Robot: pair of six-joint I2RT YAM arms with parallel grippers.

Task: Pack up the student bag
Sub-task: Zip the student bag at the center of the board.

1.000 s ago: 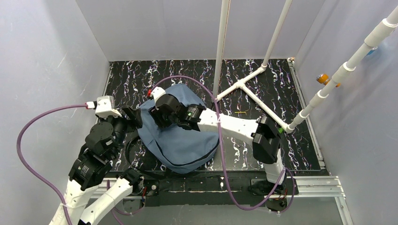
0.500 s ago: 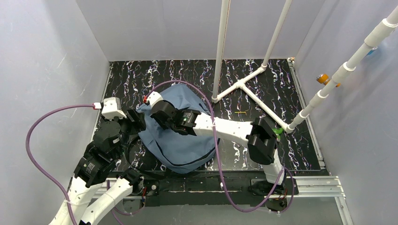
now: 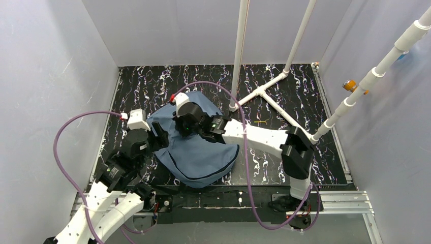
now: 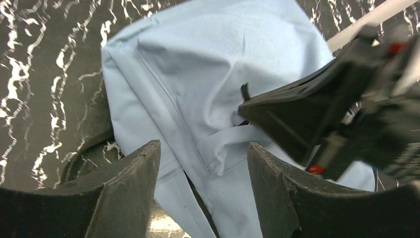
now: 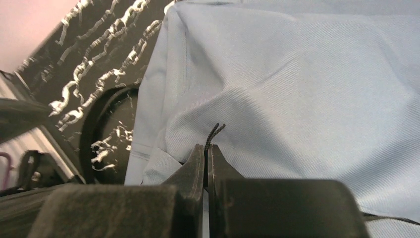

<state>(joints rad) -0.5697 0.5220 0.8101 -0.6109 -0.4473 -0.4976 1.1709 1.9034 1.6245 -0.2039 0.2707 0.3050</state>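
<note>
Backpack (image 3: pixel 201 155) lies flat on the tabletop (image 3: pixel 305 91), left of middle, its lower end close to the near edge. Soft cloth, creased all over, looks limp and light. I judge it will sag and drag rather than lift as one piece, so pinching bare cloth is no good. Better holds are the seams, the straps or the zipper pull.

My right claw (image 5: pixel 207 148) is pressed together on a thin dark cord (image 5: pixel 214 131) sticking up from the cloth near the bag's left side. It's likely the zipper pull, but I can't confirm. The cord is thin and could slip out under a hard tug.

My left claw (image 4: pixel 203 148) stands apart with nothing in it, hovering over the bag's left edge near the right claw. A dark strap (image 5: pixel 85 134) loops on the tabletop beside that edge.

My guess is the left claw should pin the seam so the bag doesn't slide when the cord gets pulled.
</note>
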